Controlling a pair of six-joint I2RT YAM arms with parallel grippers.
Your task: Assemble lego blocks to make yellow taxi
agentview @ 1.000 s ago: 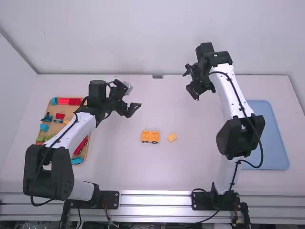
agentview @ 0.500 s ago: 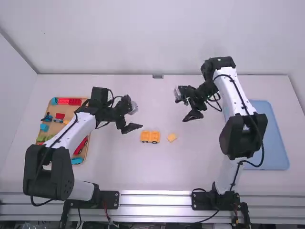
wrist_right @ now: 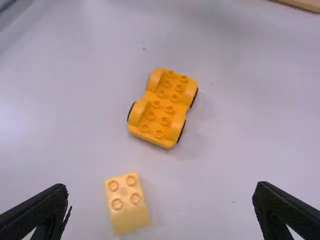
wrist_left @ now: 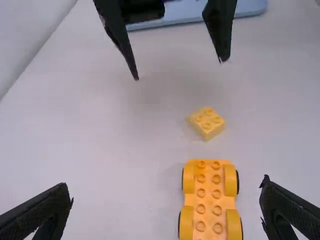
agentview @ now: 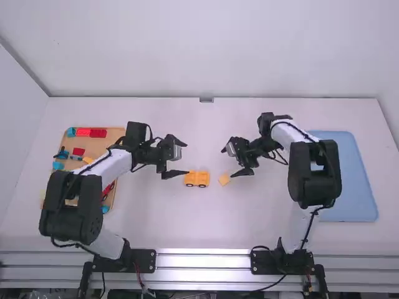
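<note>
The yellow car base with wheels stands mid-table, and a small yellow block lies just right of it, not touching. My left gripper is open by the car base's left side; my right gripper is open beside the block. The left wrist view has the car base near the open left gripper, with the block beyond it and the right gripper's spread fingers farther off. From the right wrist, the block shows studs up between the open right gripper's fingers; the car base lies farther away.
A wooden tray of coloured blocks and toy parts sits at the left, partly under the left arm. On the right is a flat blue tray, beside the right arm.
Both grippers have come lower and nearer the camera, the left toward the car base, the right toward the block after swinging leftward. The car base and block have stayed put.
</note>
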